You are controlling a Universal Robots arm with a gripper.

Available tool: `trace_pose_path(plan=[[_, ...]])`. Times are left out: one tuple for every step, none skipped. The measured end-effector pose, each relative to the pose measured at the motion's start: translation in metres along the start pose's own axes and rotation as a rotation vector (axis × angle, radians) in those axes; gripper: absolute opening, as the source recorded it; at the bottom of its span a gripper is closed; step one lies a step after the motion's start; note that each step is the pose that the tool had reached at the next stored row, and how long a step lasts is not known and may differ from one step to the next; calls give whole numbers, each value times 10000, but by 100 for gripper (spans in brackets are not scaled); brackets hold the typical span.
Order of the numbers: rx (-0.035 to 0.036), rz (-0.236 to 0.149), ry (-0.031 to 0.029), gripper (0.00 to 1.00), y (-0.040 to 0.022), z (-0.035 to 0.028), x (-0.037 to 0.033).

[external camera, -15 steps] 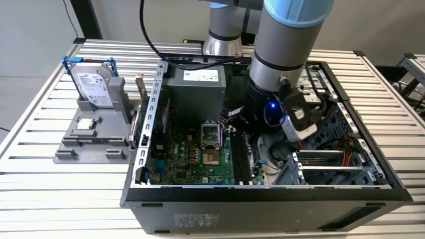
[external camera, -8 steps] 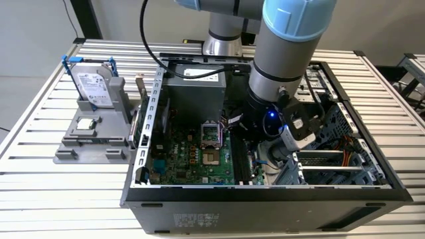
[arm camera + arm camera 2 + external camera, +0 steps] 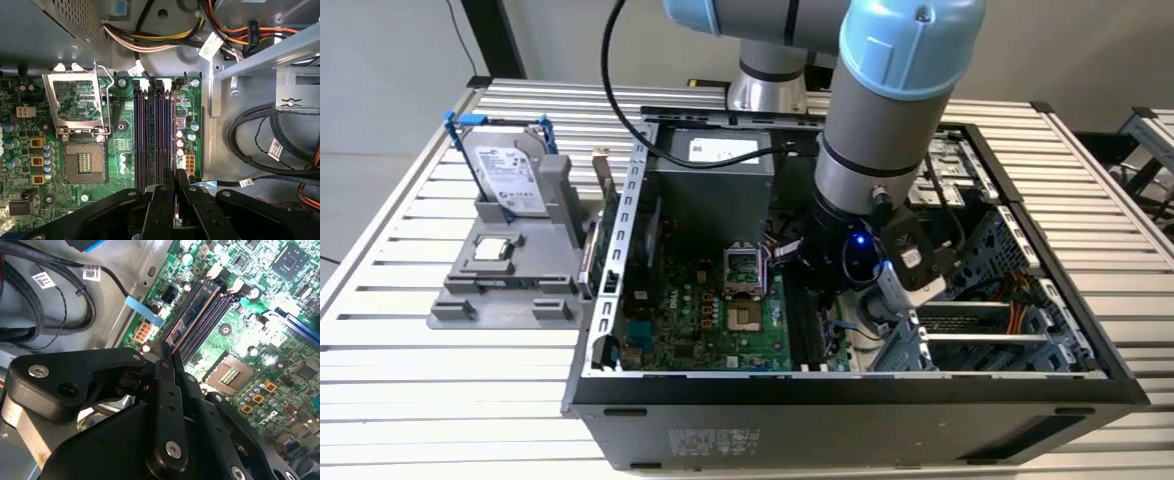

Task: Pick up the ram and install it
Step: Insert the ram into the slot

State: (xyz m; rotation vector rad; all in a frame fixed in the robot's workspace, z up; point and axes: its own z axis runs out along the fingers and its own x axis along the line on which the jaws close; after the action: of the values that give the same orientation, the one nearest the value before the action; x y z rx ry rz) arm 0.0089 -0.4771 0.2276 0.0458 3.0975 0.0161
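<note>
Ram (image 3: 192,315) is held edge-on over the motherboard slots (image 3: 150,130), apparently so it can be pressed home; gripper (image 3: 175,186) pinches its near end, inside the open computer case (image 3: 607,250).

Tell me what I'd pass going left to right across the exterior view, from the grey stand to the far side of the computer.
Hard drive upright in the grey stand → small square processor chip on that stand → computer case wall → green motherboard with its open processor socket → robot arm reaching into the case → drive bays.
</note>
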Motion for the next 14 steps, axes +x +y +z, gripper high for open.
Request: trace_pose_path(plan=[[8,4,-1,0,0,18,3],[13,13,-1,0,0,32,6],[20,28,-1,0,2,36,11],[28,43,-1,0,5,37,14],[30,61,-2,0,9,40,15],[30,96,-3,0,9,48,16],[33,148,-3,0,9,56,16],[35,190,-3,0,9,65,17],[36,197,-3,0,9,75,18],[36,200,-3,0,9,83,18],[38,201,-3,0,8,86,18],[37,201,-3,0,9,91,18],[36,201,-4,0,9,98,19],[37,201,-3,0,8,98,19]])
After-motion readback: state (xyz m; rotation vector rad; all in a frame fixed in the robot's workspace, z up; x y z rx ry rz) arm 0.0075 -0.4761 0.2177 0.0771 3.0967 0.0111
